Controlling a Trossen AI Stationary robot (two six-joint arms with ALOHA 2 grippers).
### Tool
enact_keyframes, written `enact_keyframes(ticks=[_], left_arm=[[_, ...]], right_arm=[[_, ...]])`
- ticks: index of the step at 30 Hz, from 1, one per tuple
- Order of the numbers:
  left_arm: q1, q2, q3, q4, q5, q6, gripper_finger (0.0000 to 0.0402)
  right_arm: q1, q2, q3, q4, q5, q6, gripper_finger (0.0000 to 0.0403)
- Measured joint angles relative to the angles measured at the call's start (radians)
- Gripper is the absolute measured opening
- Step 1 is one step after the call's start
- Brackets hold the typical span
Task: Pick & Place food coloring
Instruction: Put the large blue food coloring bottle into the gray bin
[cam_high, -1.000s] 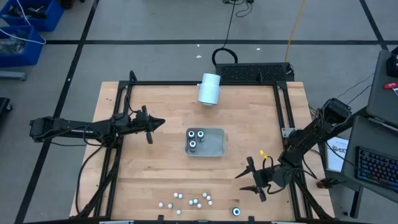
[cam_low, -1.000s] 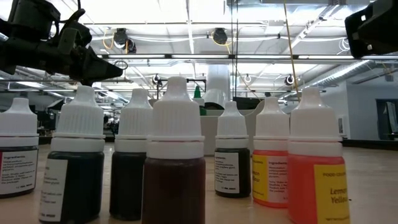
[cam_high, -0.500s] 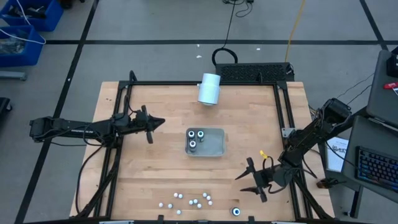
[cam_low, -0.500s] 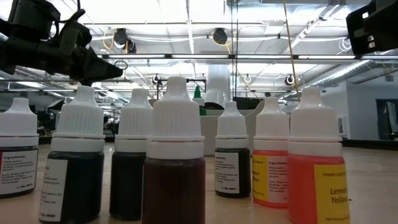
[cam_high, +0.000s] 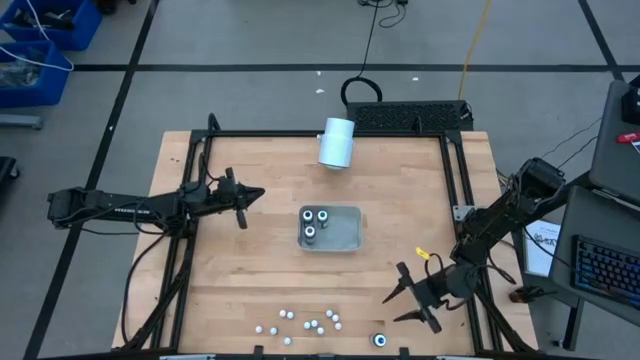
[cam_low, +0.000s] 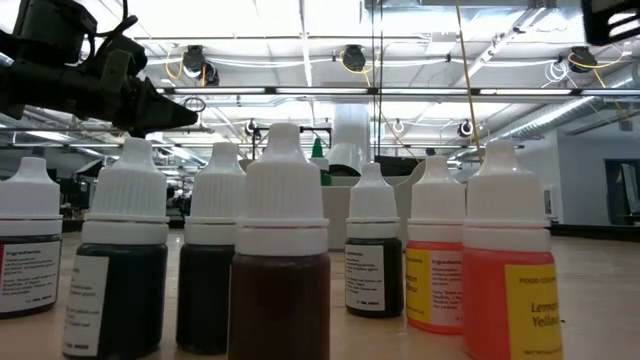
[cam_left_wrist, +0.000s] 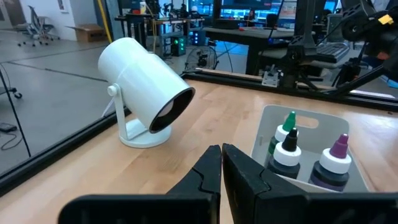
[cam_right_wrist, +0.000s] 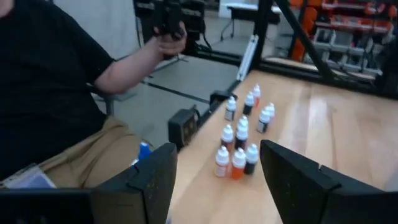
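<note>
Near the table's front edge, the right gripper (cam_high: 408, 297) hung partly open beside the loose food coloring (cam_high: 305, 322), apparently lining up a pick, while the left gripper (cam_high: 246, 196) waited clenched and empty left of the tray (cam_high: 345, 240).

table (cam_high: 250, 270): matt wood | tray (cam_high: 347, 240): grey, perhaps metal | bottles (cam_low: 283, 260): glossy plastic

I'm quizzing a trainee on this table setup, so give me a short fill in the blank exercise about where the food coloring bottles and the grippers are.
1. The grey tray holds ___ bottles.
2. The right gripper hangs with its jaws ___.
3. The left gripper has its jaws ___.
4. The white bottles stand near the table's ___ edge.

Missing words: three; open; shut; front
</note>
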Motion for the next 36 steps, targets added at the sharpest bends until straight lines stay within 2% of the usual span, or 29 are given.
enact_keyframes(ticks=[5, 13, 23, 36], left_arm=[[0.0, 0.0, 0.0, 0.0, 0.0, -0.002, 0.0024], [0.0, 0.0, 0.0, 0.0, 0.0, -0.003, 0.0024], [0.0, 0.0, 0.0, -0.001, 0.001, -0.004, 0.0024], [0.0, 0.0, 0.0, -0.001, 0.003, 0.005, 0.0024]], right_arm=[[0.036, 0.025, 0.0, 0.036, -0.002, 0.018, 0.0258], [0.029, 0.178, 0.076, 0.076, -0.004, 0.051, 0.0301], [0.033, 0.306, 0.224, -0.025, -0.029, 0.116, 0.0304], [0.033, 0.411, 0.233, 0.017, -0.025, 0.218, 0.0293]])
